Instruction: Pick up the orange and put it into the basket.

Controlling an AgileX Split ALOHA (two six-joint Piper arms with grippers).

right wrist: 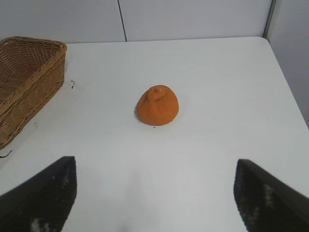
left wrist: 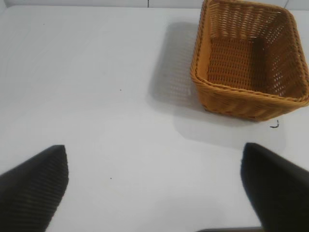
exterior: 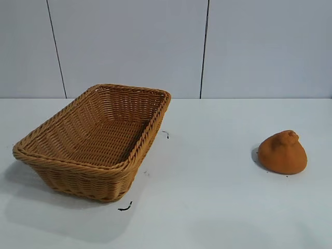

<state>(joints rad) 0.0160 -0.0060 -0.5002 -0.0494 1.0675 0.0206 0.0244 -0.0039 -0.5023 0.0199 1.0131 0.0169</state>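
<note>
Right tool (right wrist: 154,193) agape, well short of orange (right wrist: 157,105); basket (exterior: 132,155) apart.

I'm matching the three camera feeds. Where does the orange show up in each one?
Exterior view: the orange sits at right on the white table, well apart from the basket.
Left wrist view: not in it; only the basket appears.
Right wrist view: near the picture's centre, ahead of the open jaws.
Shared landmark: the basket, seen in all three views.
</note>
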